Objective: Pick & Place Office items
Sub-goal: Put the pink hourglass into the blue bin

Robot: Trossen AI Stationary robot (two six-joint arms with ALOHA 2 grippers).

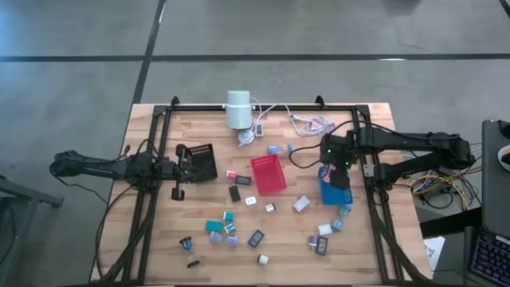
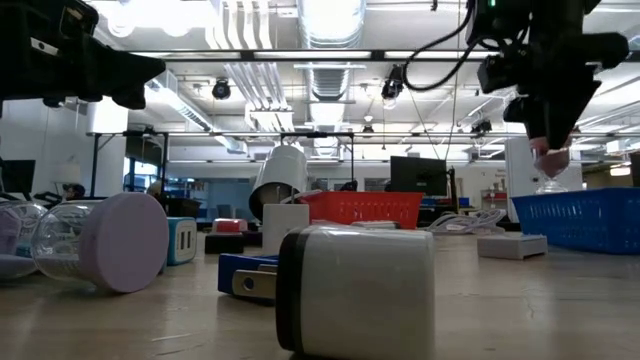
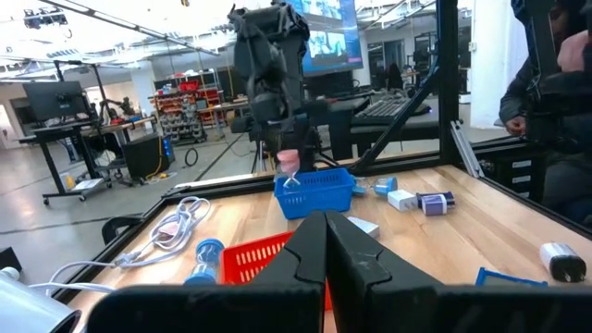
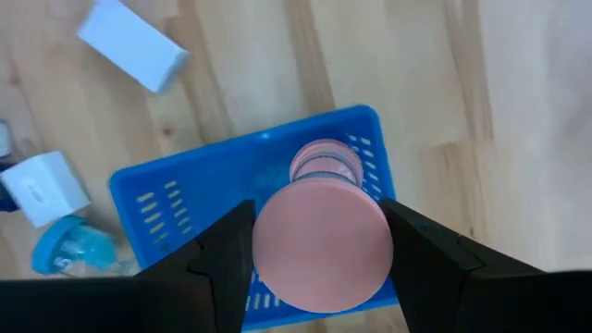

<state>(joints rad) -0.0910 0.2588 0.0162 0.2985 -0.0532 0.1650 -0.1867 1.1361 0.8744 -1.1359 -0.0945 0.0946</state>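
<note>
Right wrist view: we log the right end effector (image 4: 314, 254) gripping a pink-capped hourglass (image 4: 319, 245) above the blue tray (image 4: 166, 199), frame centre, presumably for release there.

Grey concrete floor (image 1: 80, 88), bright ceiling lights (image 2: 330, 15)

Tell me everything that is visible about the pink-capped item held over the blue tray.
The pink-capped item looks like a small hourglass: two round pink end discs with a clear, narrow-waisted body between them. It stands upright, gripped by the right tool on its upper disc, and hangs above the blue tray. Whether it touches the tray is unclear.
</note>
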